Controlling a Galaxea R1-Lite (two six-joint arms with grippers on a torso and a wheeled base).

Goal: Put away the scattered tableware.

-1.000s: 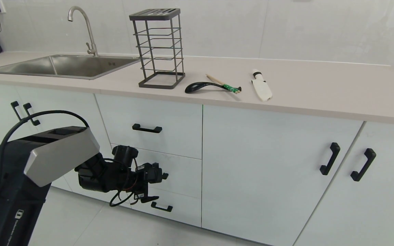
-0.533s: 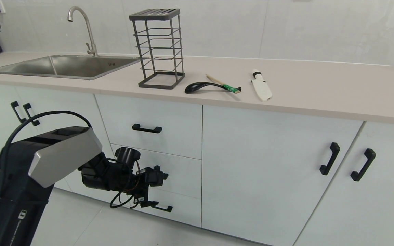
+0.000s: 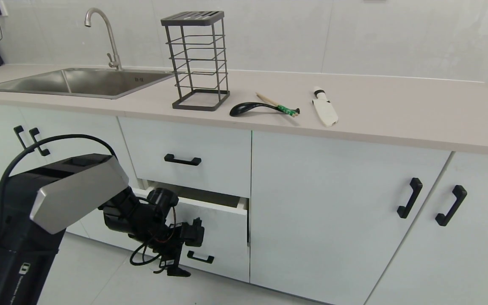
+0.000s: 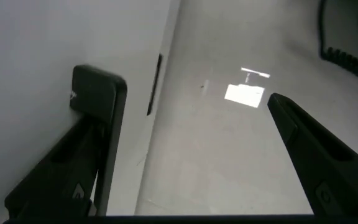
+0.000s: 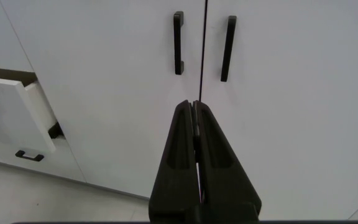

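Observation:
On the counter lie a black spoon (image 3: 244, 108), chopsticks (image 3: 277, 103) with a green band, and a white knife-like utensil (image 3: 324, 109). Below them the middle drawer (image 3: 220, 222) stands pulled out a little; it also shows in the right wrist view as the drawer (image 5: 11, 118). My left gripper (image 3: 187, 256) is open at the drawer's black handle (image 3: 201, 257). In the left wrist view one finger (image 4: 55, 180) lies against the handle (image 4: 98, 93) and the other finger (image 4: 316, 162) is well apart. My right gripper (image 5: 196, 118) is shut on nothing, facing cabinet doors.
A tall black wire rack (image 3: 197, 59) stands on the counter left of the spoon. The sink (image 3: 79, 80) and tap (image 3: 104, 34) are farther left. The upper drawer (image 3: 184, 152) is closed. Two door handles (image 5: 178, 42) are ahead of the right gripper.
The middle drawer has come out from closed to slightly open. My left gripper has moved back and down with the handle.

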